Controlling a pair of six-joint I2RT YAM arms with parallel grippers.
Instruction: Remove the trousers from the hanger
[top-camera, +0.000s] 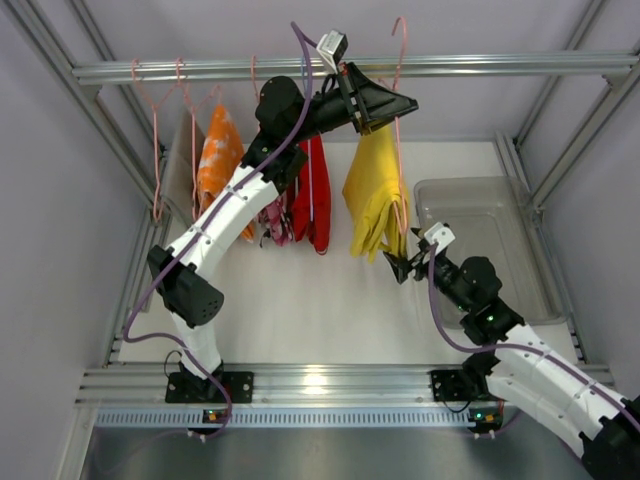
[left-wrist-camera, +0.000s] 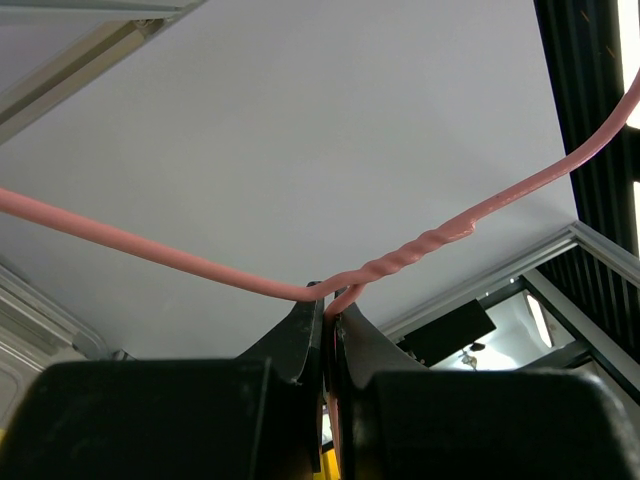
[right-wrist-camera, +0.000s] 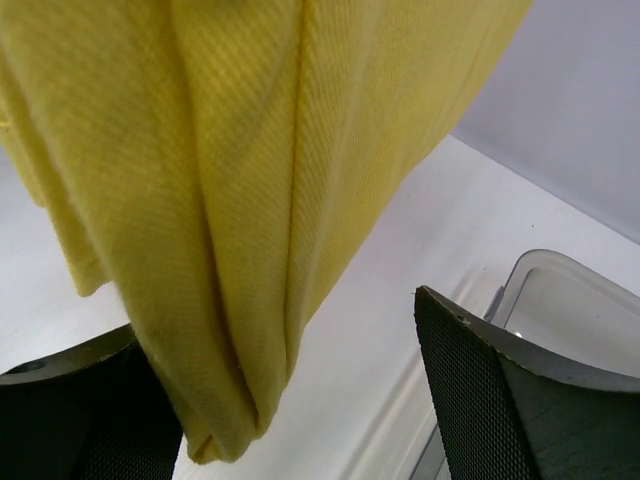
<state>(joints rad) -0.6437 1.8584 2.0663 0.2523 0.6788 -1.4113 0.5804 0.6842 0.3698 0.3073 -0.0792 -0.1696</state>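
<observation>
Top view: the trousers hang on the hanger at the far rail, right of a red garment. Left wrist: my left gripper is pinched tight on the hanger. Right wrist: my right gripper gapes wide around the limp bottom fold. It looks soft and light, so I'd take hold there.

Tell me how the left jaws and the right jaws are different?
The left jaws are shut tight on the pink wire hanger; the right jaws are wide open, with the yellow trousers hanging loose between them. The left jaws are up high by the rail; the right jaws are down low, beside the clear bin. Both are black.
</observation>
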